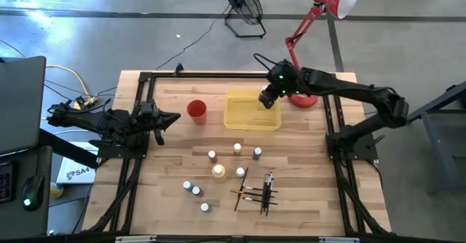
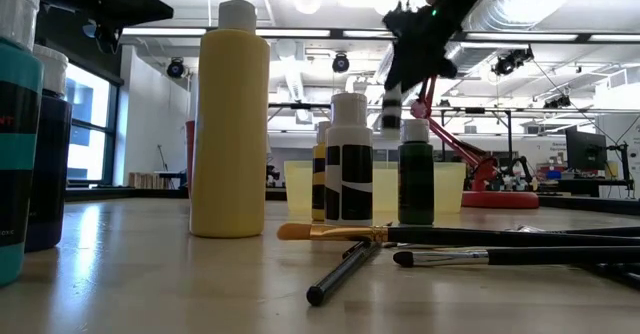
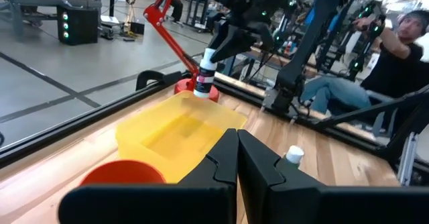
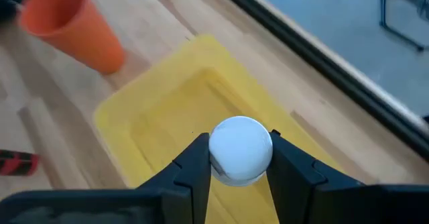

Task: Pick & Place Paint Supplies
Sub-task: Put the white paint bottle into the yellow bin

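One white-capped bottle (image 4: 240, 150) hangs clamped in the right pincer (image 4: 239, 158) above the yellow tray (image 4: 154, 127); left pincer (image 3: 236, 160) closed.

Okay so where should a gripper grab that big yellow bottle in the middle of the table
Take the yellow bottle around its upper body just under the white cap, coming straight down from above. It stands upright with other bottles and the brushes close by, so a top approach looks clearest.

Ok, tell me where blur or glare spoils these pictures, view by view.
Low view: the nearest bottles at the left edge are soft, and ceiling lights glare behind the yellow bottle. Left wrist view: the left claw and red cup are reasonably sharp. Right wrist view: the bottle cap in the right claw looks washed out. High view: glare on the floor at the upper left.
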`<state>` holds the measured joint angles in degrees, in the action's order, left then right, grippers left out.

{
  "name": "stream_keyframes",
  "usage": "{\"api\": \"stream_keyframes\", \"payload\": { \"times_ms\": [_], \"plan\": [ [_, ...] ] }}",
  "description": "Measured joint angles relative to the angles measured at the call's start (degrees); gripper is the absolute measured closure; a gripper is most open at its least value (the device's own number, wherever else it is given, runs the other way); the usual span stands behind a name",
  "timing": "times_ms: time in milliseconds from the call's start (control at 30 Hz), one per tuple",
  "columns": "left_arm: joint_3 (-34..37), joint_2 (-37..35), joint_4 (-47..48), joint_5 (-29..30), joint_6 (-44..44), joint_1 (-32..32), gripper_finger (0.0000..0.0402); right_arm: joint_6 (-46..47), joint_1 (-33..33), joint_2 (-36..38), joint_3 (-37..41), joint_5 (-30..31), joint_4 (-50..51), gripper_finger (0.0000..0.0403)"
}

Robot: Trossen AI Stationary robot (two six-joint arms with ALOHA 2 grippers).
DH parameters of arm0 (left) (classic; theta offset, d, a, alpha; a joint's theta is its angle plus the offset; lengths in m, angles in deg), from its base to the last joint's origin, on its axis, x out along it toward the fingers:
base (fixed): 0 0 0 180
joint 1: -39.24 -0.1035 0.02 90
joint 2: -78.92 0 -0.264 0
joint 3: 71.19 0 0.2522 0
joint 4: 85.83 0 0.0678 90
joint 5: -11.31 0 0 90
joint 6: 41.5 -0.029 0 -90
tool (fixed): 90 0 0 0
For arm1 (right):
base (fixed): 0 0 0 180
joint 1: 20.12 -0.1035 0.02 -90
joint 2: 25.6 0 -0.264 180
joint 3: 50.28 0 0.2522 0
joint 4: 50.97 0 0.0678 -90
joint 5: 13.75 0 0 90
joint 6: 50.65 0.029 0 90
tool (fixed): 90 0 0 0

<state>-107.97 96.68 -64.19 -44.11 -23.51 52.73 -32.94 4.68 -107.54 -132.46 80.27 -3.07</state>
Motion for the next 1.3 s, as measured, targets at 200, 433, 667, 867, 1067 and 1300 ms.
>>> {"api": "stream_keyframes", "payload": {
  "times_ms": [200,433,667,867,1067,1300],
  "plan": [
    [0.02,0.0,0.04,0.04,-1.19,0.02,0.0402,0.72,2.42,-4.88,0.0,-1.23,0.01,0.0292],
    [0.02,0.0,0.02,0.82,-1.19,0.01,0.0402,0.71,5.7,-7.98,0.0,-0.95,0.02,0.0292],
    [0.02,0.0,0.02,0.98,-1.21,0.02,0.0402,0.14,8.56,-8.45,0.0,-1.52,-0.01,0.0292],
    [0.02,0.0,0.02,1.04,-1.19,0.01,0.0402,-0.32,9.4,-8.47,0.0,-3.98,0.08,0.0292],
    [0.02,0.0,0.67,1.22,-1.2,0.02,0.0402,-2.74,8.86,-8.45,0.0,-4.16,0.28,0.0292],
    [0.02,0.0,2.05,1.22,-1.21,0.0,0.0402,-2.51,7.81,-9.08,0.0,-2.5,0.02,0.0292]
  ]
}}
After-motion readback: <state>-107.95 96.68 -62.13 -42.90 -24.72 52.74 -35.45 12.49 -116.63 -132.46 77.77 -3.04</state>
